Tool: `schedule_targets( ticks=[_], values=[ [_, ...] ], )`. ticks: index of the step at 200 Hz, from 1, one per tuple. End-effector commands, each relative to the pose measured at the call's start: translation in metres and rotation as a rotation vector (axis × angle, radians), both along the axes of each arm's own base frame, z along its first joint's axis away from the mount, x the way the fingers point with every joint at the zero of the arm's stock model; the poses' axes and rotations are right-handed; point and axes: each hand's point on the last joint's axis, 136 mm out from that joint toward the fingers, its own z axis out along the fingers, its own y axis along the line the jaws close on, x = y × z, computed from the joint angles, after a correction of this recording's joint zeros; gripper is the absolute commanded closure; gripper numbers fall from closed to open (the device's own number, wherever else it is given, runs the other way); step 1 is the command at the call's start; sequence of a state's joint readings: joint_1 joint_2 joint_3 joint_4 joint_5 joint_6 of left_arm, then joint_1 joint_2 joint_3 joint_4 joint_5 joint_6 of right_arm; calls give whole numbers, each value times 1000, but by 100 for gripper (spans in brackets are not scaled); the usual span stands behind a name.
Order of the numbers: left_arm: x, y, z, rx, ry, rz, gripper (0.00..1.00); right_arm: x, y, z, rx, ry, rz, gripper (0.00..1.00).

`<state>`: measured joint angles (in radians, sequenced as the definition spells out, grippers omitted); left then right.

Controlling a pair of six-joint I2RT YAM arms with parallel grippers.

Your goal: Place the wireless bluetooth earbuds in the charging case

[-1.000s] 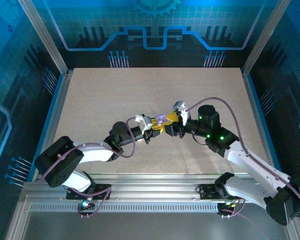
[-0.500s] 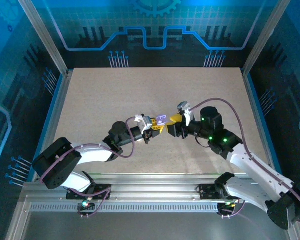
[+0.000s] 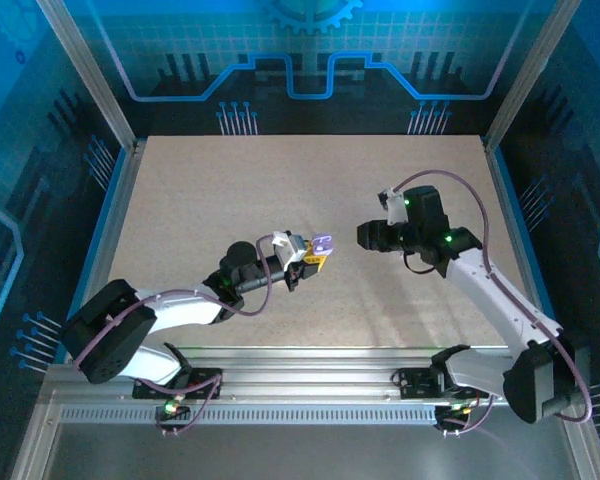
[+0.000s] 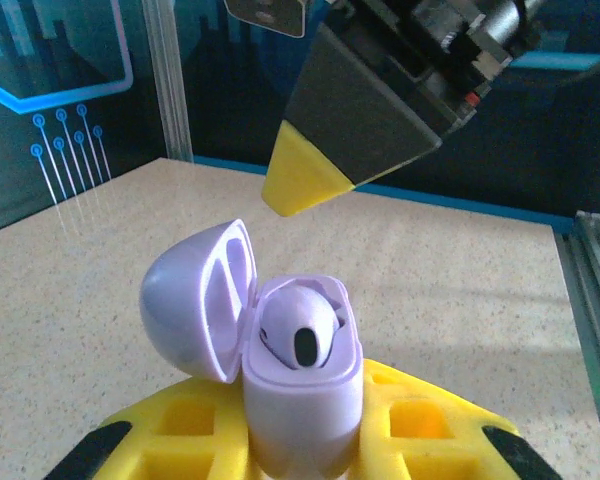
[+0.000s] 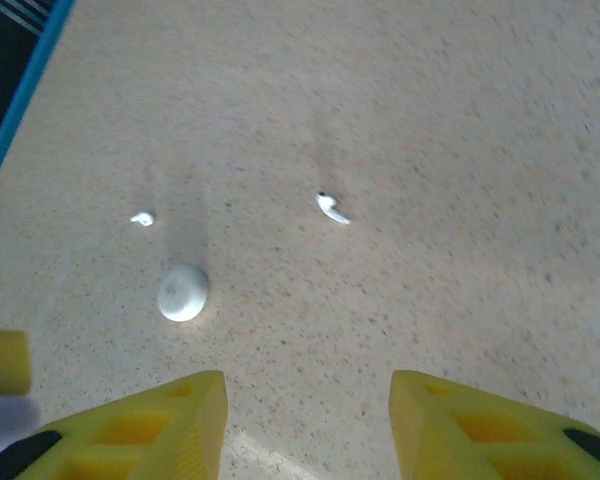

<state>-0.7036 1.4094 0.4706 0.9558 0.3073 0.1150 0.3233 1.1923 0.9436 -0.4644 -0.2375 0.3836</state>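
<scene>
My left gripper is shut on the lilac charging case, holding it upright with the lid swung open to the left. One rounded earbud with a dark oval spot sits in the case's well. In the top view the case is above mid-table at my left gripper. My right gripper hangs open over bare table with nothing between its fingers. Ahead of it lie two tiny white earbuds, one with a stem and one a pellet. In the top view my right gripper is just right of the case.
A white round puck lies on the table near the pellet. The right gripper's yellow fingertip hangs above the case in the left wrist view. A blue-edged wall borders the speckled table.
My right gripper has drawn back from the case, moving right and away. The left gripper has kept hold of the open case and shifted only slightly.
</scene>
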Motion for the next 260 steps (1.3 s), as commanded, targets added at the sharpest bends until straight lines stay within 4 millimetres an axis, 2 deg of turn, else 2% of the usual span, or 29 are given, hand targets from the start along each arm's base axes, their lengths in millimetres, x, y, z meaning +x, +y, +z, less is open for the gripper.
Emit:
schedule_targets(
  ticks=[1,49,84,135,160,191,260],
  values=[
    [1,-2,15,16,-44,3,90,-4,-33,-22,-32,212,-193,53],
    [2,1,13,49,-33,16,90,-2,-86,-56,-46,465,-447,56],
    [2,1,15,63,-36,16,90,-3,-121,-77,-135,537,-580,56],
    [3,1,16,69,-35,19,90,-4,-150,-97,-249,586,-669,55],
    [5,1,14,75,-32,24,90,1,-153,-111,-251,619,-672,55],
    [6,0,12,76,-29,26,90,17,-145,-124,-211,633,-638,55],
    [9,0,10,102,-40,37,90,45,-139,-141,-184,646,-623,60]
  ],
)
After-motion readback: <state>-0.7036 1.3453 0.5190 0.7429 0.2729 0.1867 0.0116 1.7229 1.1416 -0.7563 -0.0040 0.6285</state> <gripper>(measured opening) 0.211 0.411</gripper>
